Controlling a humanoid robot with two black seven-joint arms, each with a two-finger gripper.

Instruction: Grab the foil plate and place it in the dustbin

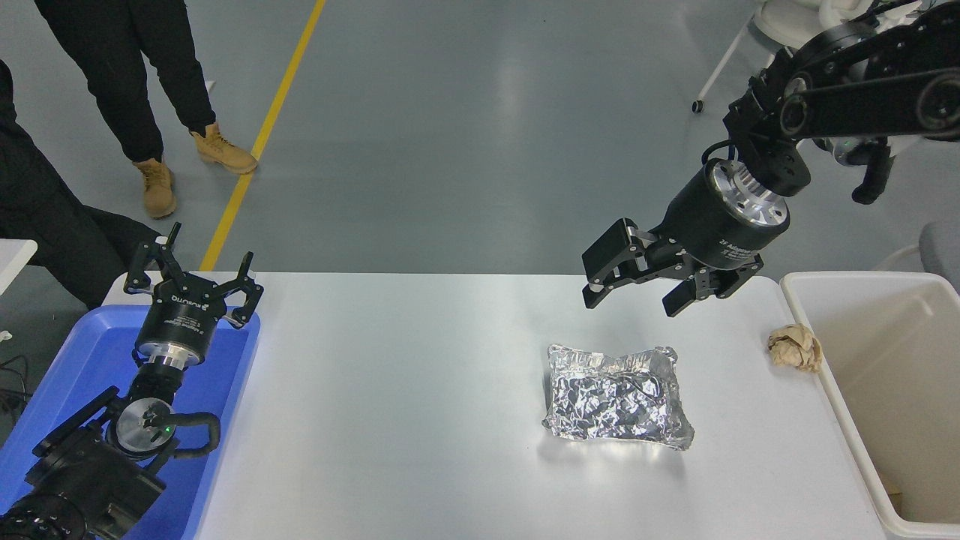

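The foil plate [616,397] is a shiny, wrinkled silver tray lying flat on the white table [390,420], right of centre. The dustbin [838,390] is a large off-white bin with a beige inside at the table's right edge. My right gripper [632,298] hangs open and empty above the table's far side, beyond the foil plate and a little to its right, not touching it. My left gripper [193,279] is parked at the lower left, open and empty.
A small tan paper wad [795,347] lies on the table against the dustbin's left rim. A blue plastic tray [67,382] sits under my left arm. A person's legs [150,97] stand on the floor at the far left.
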